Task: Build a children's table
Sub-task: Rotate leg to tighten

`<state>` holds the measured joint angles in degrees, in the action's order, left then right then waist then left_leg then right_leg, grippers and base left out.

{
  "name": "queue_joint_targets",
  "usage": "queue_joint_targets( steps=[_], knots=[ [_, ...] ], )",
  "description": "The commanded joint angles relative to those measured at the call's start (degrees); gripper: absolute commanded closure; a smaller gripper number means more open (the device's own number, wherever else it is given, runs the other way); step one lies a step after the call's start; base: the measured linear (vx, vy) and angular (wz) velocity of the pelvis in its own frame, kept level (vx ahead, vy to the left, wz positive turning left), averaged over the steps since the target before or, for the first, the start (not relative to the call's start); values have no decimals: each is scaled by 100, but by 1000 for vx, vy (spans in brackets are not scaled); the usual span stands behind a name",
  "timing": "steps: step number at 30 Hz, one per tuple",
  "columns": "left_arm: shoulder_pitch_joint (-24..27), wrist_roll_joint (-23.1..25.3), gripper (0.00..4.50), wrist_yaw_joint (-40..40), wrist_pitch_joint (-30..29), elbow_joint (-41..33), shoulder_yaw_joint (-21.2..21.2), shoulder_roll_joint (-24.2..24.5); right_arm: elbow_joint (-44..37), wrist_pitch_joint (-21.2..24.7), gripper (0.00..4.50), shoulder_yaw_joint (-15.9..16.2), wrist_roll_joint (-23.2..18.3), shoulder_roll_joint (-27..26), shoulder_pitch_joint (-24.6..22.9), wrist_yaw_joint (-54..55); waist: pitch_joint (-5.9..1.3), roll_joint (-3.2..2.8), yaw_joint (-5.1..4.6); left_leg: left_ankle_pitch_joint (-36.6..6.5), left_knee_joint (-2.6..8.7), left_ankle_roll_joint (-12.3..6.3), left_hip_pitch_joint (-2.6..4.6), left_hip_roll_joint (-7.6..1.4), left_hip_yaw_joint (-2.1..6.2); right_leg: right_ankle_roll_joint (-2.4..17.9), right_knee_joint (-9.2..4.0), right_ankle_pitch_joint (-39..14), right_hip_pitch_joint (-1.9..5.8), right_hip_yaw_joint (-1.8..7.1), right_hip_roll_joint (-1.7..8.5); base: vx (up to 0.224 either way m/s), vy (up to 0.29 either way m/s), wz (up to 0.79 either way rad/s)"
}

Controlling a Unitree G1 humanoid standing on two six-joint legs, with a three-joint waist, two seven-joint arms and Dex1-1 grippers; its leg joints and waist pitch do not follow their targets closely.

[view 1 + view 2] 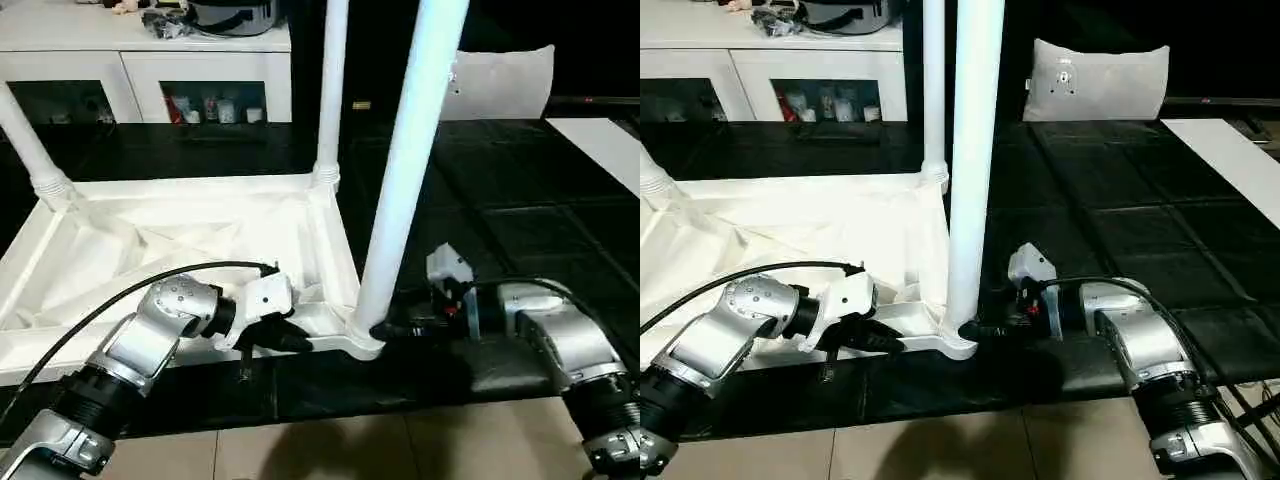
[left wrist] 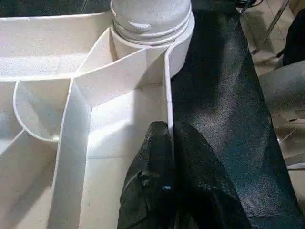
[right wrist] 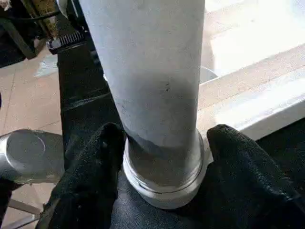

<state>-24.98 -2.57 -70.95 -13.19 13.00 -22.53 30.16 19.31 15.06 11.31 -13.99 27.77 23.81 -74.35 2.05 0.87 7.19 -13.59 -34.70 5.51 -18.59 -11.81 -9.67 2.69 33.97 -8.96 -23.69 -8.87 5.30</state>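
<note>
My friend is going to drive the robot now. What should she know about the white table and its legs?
Left pincer: shut on the rim of the upside-down white plastic table top, close to the near corner socket.
Right pincer: its two black fingers sit on either side of the base of the long white tubular leg, right at that socket.
Done: that near leg stands upright in its socket; two more legs stand in the far corners.
Left: check that the held leg is fully seated. The fourth corner is out of view, so look there. Then turn the table onto its legs.
</note>
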Motion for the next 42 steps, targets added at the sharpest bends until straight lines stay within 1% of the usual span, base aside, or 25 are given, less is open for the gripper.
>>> queue_joint_targets(
  steps=[1,3,6,8,13,15,18,20,21,22,23,24,25,26,27,29,31,32,33,34,35,36,38,39,42],
  knots=[
    [11,18,450,-202,98,-135,-193,-3,15,42,185,-13,-86,-10,-14,-100,-332,6,-16,-448,412,-324,-90,-154,23,423,-439,-2089,392,383,371,0,0,0],
    [-3,19,450,-203,101,-105,-197,-18,103,26,208,-8,-96,-64,12,-112,-332,-19,-9,-455,411,-327,-89,-155,24,467,-430,-2024,392,383,370,0,0,0],
    [0,29,450,-210,120,-82,-201,-4,143,13,234,17,-112,-118,21,-107,-333,15,-10,-488,412,-312,-91,-154,21,491,-436,-2031,401,380,372,0,0,0],
    [21,17,450,-203,108,-93,-181,2,104,30,249,26,-158,-154,-5,-129,-329,9,-8,-482,417,-308,-89,-157,25,475,-430,-2062,397,382,372,0,0,0],
    [99,-22,450,-157,11,-168,-138,1,-19,110,254,41,-222,-212,-93,-176,-317,13,-8,-541,421,-297,-91,-150,25,401,-460,-2237,396,376,377,0,0,0],
    [166,-46,450,-30,-155,-264,-95,-37,-187,181,254,0,-306,-267,-204,-121,-316,-4,-3,-545,428,-296,-82,-166,29,408,-455,-2204,389,383,381,0,0,0],
    [217,-104,450,499,-576,-386,87,-329,-409,393,254,-99,-317,-455,-338,382,-313,10,-21,-584,432,-261,-76,-163,27,413,-459,-2215,389,378,374,0,0,0],
    [239,-156,450,684,-772,-462,156,-457,-448,460,254,-118,-217,-557,-358,713,-279,4,-35,-693,442,-203,-69,-149,24,323,-509,-2498,379,361,375,0,0,0],
    [250,-169,450,799,-857,-507,194,-529,-452,491,254,-136,-155,-633,-352,918,-260,-10,-56,-887,434,-172,-39,-111,24,176,-586,-2888,367,324,372,0,0,0],
    [250,-169,450,799,-857,-507,194,-529,-452,491,254,-136,-155,-633,-352,918,-254,-1,-73,-960,429,-158,-26,-96,22,100,-623,-3055,360,311,372,0,0,0],
    [254,-209,450,982,-1025,-578,258,-667,-389,523,255,-204,-47,-804,-291,1335,-260,-20,-96,-1003,426,-133,-12,-86,32,-3,-647,-3205,359,300,375,0,0,0],
    [243,-255,450,1321,-1245,-669,363,-945,-165,575,255,-376,208,-1157,-105,2248,-256,-16,-140,-1033,428,-101,-35,-87,42,-49,-665,-3221,361,272,363,0,0,0],
    [243,-255,450,1321,-1245,-669,363,-945,-165,575,256,-376,208,-1157,-105,2248,-269,-35,-161,-1016,427,-52,-31,-85,52,-53,-655,-3185,363,260,362,0,0,0],
    [236,-273,450,1519,-1319,-695,417,-1131,28,695,257,-530,328,-1384,58,2875,-275,-66,-217,-1027,434,-35,-61,-69,73,-83,-659,-3136,394,237,360,0,0,0],
    [224,-258,450,1647,-1350,-685,447,-1229,114,771,257,-605,347,-1479,138,3121,-289,-89,-270,-1023,440,-23,-79,-79,80,-45,-639,-3029,412,233,355,0,0,0],
    [78,-115,450,2366,-1520,-493,621,-1700,377,940,258,-850,406,-1798,412,3942,-317,-92,-387,-911,440,-70,-91,-87,93,88,-612,-2605,431,240,346,0,0,0],
    [-44,-36,450,2774,-1623,-325,750,-1925,425,921,258,-889,463,-1890,467,4184,-326,-75,-435,-735,426,-125,-73,-88,64,248,-587,-2330,401,280,331,0,0,0],
    [-172,63,450,3184,-1706,-162,864,-2115,435,897,258,-916,506,-1973,481,4416,-352,-76,-416,-534,416,-172,-70,-104,58,398,-527,-1995,404,321,344,0,0,0],
    [-282,164,450,3513,-1711,-17,933,-2241,468,855,258,-954,526,-2046,489,4612,-353,-47,-399,-356,416,-246,-92,-118,57,525,-478,-1728,413,343,347,0,0,0],
    [-331,204,450,3645,-1710,44,953,-2299,480,830,223,-1004,483,-2091,482,4657,-365,-44,-382,-252,405,-275,-97,-114,55,574,-449,-1583,419,352,351,54,-7,2],
    [-331,204,450,3645,-1710,44,953,-2299,480,830,223,-1004,483,-2091,482,4657,-404,-42,-337,28,388,-360,-114,-107,52,686,-374,-1177,449,371,357,54,-7,2],
    [-364,223,450,3723,-1748,38,948,-2355,472,779,203,-1085,471,-2169,473,4692,-426,-44,-305,361,359,-478,-143,-100,54,831,-290,-649,455,391,356,0,0,0],
    [-342,244,450,3693,-1765,-39,928,-2363,439,799,186,-1118,471,-2193,475,4750,-437,-32,-284,728,314,-694,-185,-81,48,1024,-204,-43,453,404,351,0,0,0],
    [-312,256,450,3661,-1775,-75,913,-2339,416,813,179,-1127,463,-2171,465,4744,-412,-27,-268,727,308,-791,-184,-73,35,1090,-207,-2,434,406,352,0,0,0],
    [-250,295,450,3553,-1748,-115,864,-2289,380,791,146,-1113,477,-2100,431,4674,-390,-46,-242,439,330,-784,-175,-95,24,1015,-265,-498,447,389,364,0,0,0]
  ],
)
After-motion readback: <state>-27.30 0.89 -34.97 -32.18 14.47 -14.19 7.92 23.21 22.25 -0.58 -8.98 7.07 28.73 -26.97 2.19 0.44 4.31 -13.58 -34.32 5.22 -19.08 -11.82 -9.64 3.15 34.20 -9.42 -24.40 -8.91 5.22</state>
